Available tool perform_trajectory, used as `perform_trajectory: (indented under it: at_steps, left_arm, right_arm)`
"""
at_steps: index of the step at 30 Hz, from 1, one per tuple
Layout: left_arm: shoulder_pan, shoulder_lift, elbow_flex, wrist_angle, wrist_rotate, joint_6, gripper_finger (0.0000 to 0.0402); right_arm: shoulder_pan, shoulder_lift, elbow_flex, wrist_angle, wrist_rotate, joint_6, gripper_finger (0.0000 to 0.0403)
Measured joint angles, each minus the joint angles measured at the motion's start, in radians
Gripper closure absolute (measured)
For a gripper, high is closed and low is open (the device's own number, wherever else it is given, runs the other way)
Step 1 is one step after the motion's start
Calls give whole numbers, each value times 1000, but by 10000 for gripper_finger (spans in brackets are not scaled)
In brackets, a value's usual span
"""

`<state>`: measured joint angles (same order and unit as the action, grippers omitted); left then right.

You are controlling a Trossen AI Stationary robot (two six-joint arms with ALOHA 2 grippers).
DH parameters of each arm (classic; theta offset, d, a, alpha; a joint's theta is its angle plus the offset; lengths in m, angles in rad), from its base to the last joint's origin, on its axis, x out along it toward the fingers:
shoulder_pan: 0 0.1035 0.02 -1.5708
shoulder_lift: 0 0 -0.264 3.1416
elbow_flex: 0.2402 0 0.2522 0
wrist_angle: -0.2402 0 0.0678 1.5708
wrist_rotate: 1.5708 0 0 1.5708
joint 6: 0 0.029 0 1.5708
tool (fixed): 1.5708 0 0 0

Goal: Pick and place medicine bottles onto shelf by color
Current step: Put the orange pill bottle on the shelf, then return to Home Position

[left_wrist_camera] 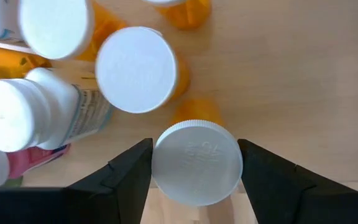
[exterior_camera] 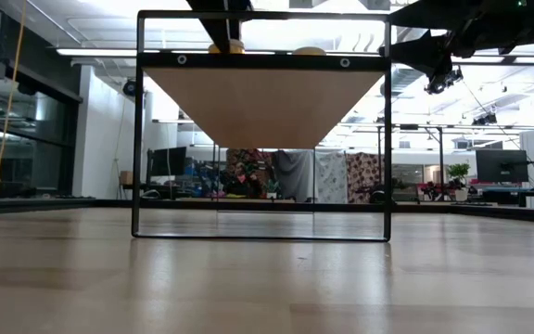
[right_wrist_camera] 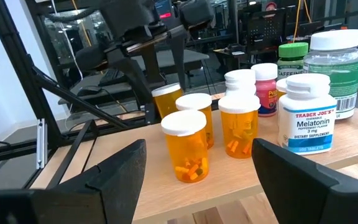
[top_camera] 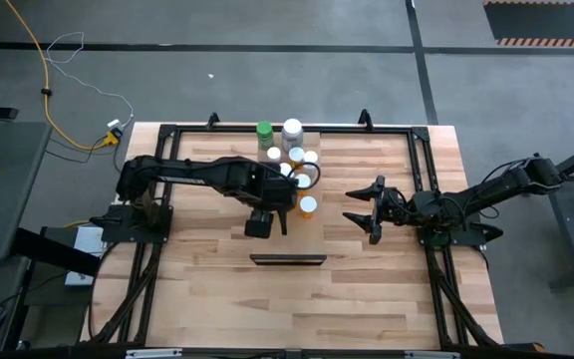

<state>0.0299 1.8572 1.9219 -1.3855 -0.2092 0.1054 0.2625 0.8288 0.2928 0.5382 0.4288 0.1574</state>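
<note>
Bottles (top_camera: pixel 289 152) stood bunched on the pale shelf (top_camera: pixel 292 231) toward the far side of the counter (top_camera: pixel 297 299), a green-capped one (top_camera: pixel 264 131) and a large white-capped jar (top_camera: pixel 292 130) at the back, orange ones with white caps nearer. The left gripper (left_wrist_camera: pixel 194 171) hung over the near edge of that group, its jaws standing on either side of one white-capped orange bottle (left_wrist_camera: pixel 196 163), close to the cap on both sides; whether they pressed it or merely flanked it could not be told. Just beside it in the left wrist view stood another orange bottle (left_wrist_camera: pixel 135 68) and a white one with a printed label (left_wrist_camera: pixel 39 115). The right gripper (top_camera: pixel 367 209) waited well to the right of the bottles, above the open counter, jaws spread and holding nothing. Through its own camera an orange bottle (right_wrist_camera: pixel 185 146) stood nearest, then two more, a pink-labelled one (right_wrist_camera: pixel 266 87) and a white melatonin bottle (right_wrist_camera: pixel 309 115). In the low view the shelf's underside (exterior_camera: pixel 262 107) sat in a dark metal frame (exterior_camera: pixel 139 130)
</note>
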Motion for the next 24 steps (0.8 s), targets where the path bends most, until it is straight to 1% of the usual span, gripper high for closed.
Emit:
perform_trajectory:
  at_steps: [7,12,16,22,24]
  left_arm:
    - [22,0,-16,2,23,3,184]
    - [30,0,-16,34,28,3,179]
    - [35,0,-17,54,68,3,159]
    - [38,0,-15,42,66,1,123]
    - [38,0,5,6,66,-1,117]
  right_arm:
    - [0,0,0,0,0,0,121]
    - [0,0,0,1,0,0,121]
    - [0,0,0,1,0,0,121]
    - [0,0,0,1,0,0,121]
    - [0,0,0,1,0,0,121]
